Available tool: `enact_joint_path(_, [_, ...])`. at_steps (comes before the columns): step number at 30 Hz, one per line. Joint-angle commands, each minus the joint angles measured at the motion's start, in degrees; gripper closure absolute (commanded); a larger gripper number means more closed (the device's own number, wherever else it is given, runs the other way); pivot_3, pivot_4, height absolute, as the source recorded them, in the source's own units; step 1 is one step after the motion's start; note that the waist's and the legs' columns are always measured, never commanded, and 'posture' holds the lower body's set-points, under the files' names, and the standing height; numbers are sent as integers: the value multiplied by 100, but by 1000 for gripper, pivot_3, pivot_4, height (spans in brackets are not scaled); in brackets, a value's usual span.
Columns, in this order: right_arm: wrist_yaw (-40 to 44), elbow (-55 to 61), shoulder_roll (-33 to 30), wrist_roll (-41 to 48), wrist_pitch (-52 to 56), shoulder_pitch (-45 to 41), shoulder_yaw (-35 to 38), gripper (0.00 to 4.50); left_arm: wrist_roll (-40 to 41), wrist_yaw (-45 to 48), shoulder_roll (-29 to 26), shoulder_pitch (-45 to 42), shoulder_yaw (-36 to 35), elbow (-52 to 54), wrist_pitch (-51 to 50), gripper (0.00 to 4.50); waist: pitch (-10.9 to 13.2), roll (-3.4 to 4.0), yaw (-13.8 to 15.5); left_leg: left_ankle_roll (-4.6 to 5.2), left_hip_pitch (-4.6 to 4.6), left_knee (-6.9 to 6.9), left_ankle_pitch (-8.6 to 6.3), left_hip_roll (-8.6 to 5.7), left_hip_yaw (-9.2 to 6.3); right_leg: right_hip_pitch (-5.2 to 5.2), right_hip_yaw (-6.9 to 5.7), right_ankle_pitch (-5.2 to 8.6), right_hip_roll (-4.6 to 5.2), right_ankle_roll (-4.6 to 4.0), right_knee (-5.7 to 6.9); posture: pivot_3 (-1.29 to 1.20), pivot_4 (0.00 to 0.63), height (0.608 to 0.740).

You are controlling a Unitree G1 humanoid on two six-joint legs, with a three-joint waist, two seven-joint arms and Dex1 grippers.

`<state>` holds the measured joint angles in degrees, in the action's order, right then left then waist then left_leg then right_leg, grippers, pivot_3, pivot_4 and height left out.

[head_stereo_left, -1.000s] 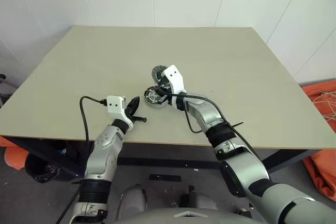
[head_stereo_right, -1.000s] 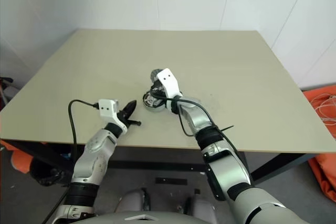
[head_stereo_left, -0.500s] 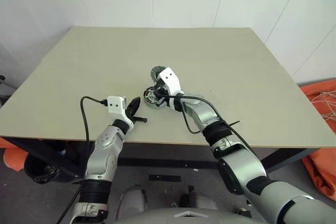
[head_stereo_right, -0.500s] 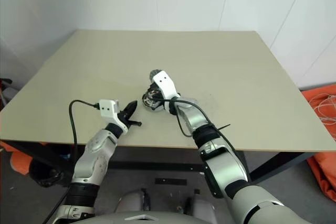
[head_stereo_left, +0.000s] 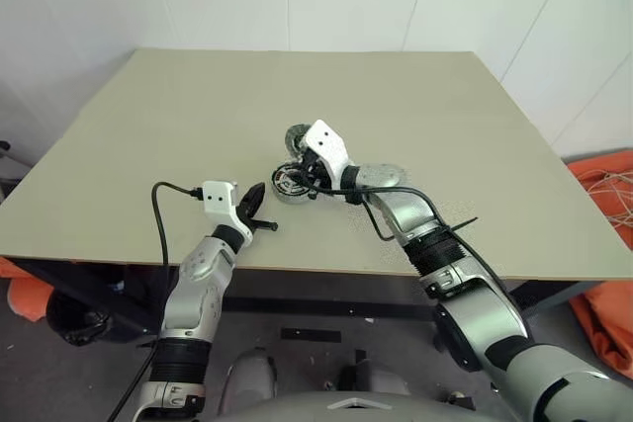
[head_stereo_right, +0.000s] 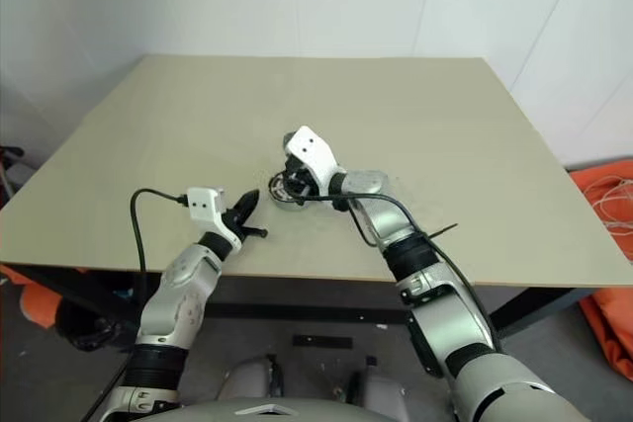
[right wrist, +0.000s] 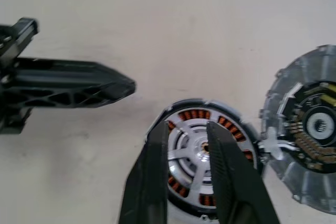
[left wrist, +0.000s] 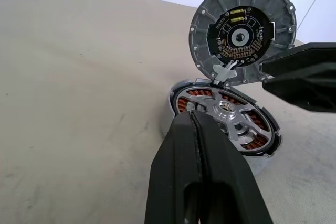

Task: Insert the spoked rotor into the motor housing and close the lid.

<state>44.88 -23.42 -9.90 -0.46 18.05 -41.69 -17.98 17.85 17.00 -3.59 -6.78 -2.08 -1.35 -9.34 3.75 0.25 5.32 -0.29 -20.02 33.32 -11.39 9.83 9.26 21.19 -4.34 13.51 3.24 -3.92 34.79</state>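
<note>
Already the table (head_stereo_left: 475,145) carries the motor housing (left wrist: 178,109) near its front middle, mouth up, with the spoked rotor (left wrist: 231,119) lying flat inside, apparently fully seated. What remains is the lid (left wrist: 241,30), standing upright on its hinge, inner face toward the left gripper (left wrist: 195,129), which is clenched empty. The right gripper (right wrist: 188,145) hovers above the rotor, fingers parted, grasping nothing.
</note>
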Motion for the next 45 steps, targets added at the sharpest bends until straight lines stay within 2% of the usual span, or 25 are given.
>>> enact_joint_path(1, [293, 94, -41, -112, -170, -308, -201, 2310, 30, 14, 11, -107, -51, 94, 45, 4500, 0, 0, -1, 0, 0, 0, 0, 0, 0, 1, 0, 0, 0, 0, 0, 0, 0, 740])
enact_joint_path(5, [495, -192, -77, -330, -367, -552, -425, 960, 24, -12, 18, -74, -80, 112, 59, 4500, 0, 0, 1, 0, -2, 1, 0, 0, 0, 2, 0, 0, 0, 0, 0, 0, 0, 740])
enact_joint_path(20, [1833, -1933, -498, -1381, -2080, -1749, -1323, 960, 3, -40, 85, -99, -92, 28, 97, 4500, 1, -1, 1, 4, -7, 5, -2, 0, 0, 3, -2, 0, 1, -2, 2, 0, 0, 740])
enact_joint_path(27, [1997, -2514, -389, -1554, -2494, -1978, -1313, 960, -6, -54, 113, -96, -109, 7, 116, 4500, 1, -1, -3, 6, -9, 6, -3, 2, 1, 6, -2, 0, 0, -7, 3, 0, 0, 740])
enact_joint_path(45, [2171, -3071, -100, -1840, -2910, -2190, -1326, 960, -34, -15, 151, -56, -69, 14, 143, 4500, 1, -1, -2, 9, -10, 7, -4, 4, 1, 6, -5, 1, 0, -10, 5, 0, 0, 740])
